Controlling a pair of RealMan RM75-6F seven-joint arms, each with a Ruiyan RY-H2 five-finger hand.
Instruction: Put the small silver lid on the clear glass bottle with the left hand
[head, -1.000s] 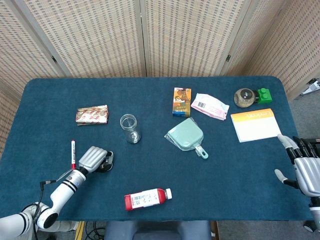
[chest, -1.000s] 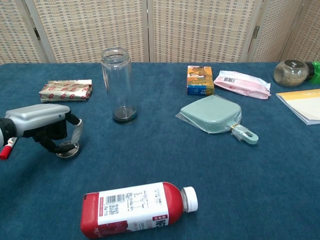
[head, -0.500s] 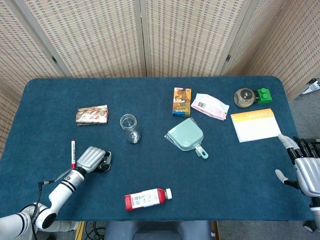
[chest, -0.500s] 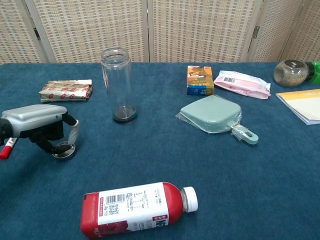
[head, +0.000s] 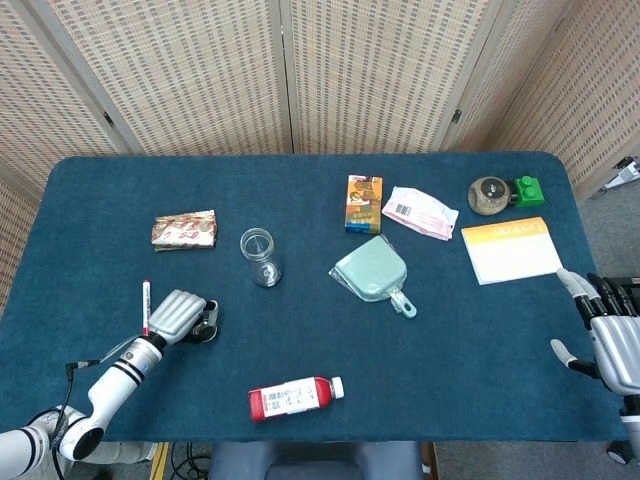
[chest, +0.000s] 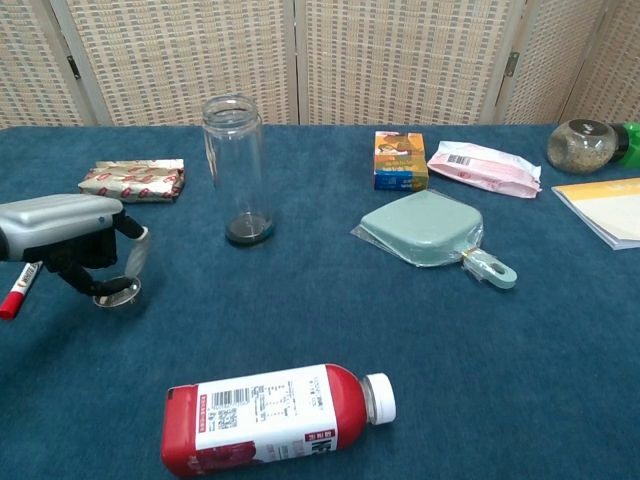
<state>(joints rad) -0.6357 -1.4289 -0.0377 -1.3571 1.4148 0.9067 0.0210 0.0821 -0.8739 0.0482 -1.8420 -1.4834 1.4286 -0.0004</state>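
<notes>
Big dark blue cloth-covered table (head: 300, 340) with a bunch of stuff spread over it. On the right there's a white notepad with an orange top strip (head: 511, 250), and near the middle a flat pale green plastic case with a little looped handle (chest: 428, 229).

Near the front edge a red plastic bottle with a white label and white cap (chest: 277, 407) lies on its side, long axis running left-right, cap pointing right.

The clear glass bottle (chest: 236, 168) stands upright left of centre, long axis vertical, open mouth facing straight up, nothing on it yet.

The left hand (chest: 64, 238) is low at the table's left side, palm down, fingers curled over the small silver lid (chest: 115, 292). The lid looks pinched in there, slightly tilted and right at the cloth; can't tell if it's actually off the surface. It's well apart from the glass bottle, forward and to the left of it.

The right hand (head: 610, 335) sits at the far right edge, fingers spread, nothing in it.

A red-and-white marker pen (head: 146, 306) lies just beside the left hand.
</notes>
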